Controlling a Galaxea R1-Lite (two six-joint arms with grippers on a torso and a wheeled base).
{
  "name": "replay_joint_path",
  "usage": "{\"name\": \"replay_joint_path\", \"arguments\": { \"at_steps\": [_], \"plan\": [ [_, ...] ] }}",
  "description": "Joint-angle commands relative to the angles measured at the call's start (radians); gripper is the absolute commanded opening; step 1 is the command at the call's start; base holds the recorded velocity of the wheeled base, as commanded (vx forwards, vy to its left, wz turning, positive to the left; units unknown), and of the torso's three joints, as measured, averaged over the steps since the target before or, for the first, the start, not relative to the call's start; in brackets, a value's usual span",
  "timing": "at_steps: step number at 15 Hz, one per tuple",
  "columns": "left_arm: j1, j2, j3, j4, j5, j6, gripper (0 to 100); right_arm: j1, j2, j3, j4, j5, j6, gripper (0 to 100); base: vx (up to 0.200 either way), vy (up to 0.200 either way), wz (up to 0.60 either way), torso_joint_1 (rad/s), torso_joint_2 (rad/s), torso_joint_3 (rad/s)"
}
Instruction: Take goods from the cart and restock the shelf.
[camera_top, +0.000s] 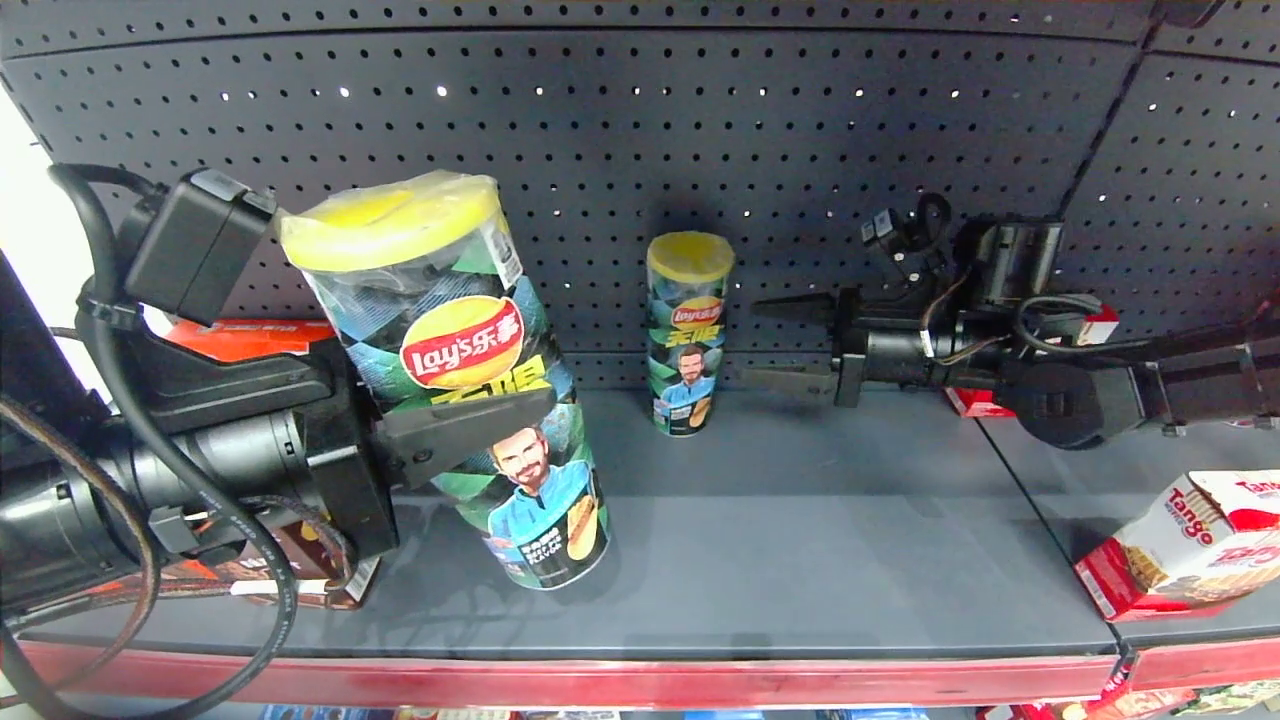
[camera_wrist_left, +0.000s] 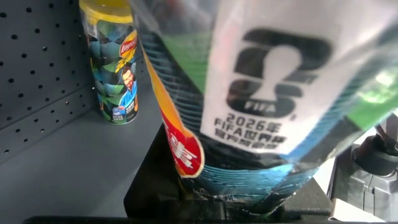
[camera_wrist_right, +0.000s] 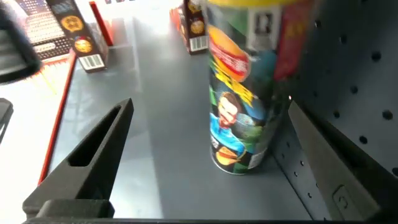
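Head view is showing two chip cans over a dark shelf (camera_top: 800, 540) backed by a pegboard (camera_top: 700, 120). Both are wearing yellow lids, so their contents are staying hidden.

The nearer chip can (camera_top: 440, 340) is leaning with its top toward the robot's left and its base low over the front of the shelf; whether it is touching the board I cannot tell. The left gripper (camera_top: 470, 420) is clamping it around the middle, one dark finger lying across the printed face. From the left wrist, this can (camera_wrist_left: 261, 93) is looming close, with the far chip can (camera_wrist_left: 115, 68) standing beyond it.

The far chip can (camera_top: 688, 335) is standing upright at the back, just beside the pegboard. The right gripper (camera_top: 755, 343) is hanging on its right with fingers spread wide, holding nothing and touching nothing. From the right wrist, that can (camera_wrist_right: 245, 99) is sitting ahead of the two parted fingers (camera_wrist_right: 93, 162), nearer the pegboard-side one.

A wafer box (camera_top: 1180, 540) is lying on the neighbouring shelf section, far right.
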Motion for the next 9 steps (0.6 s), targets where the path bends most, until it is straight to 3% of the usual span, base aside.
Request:
{"name": "replay_joint_path", "arguments": {
  "at_steps": [1,9],
  "plan": [
    [0.000,-0.001,0.000,0.000,-0.001,0.000,0,0.002,0.060,-0.045,0.004,0.000,0.004,100,0.000,0.000,0.00,0.000,0.00,0.000],
    [0.002,-0.001,-0.008,0.000,0.000,-0.001,0,0.003,0.205,-0.298,0.139,-0.007,0.007,100,0.000,0.000,0.00,0.000,0.00,0.000]
  ]
}}
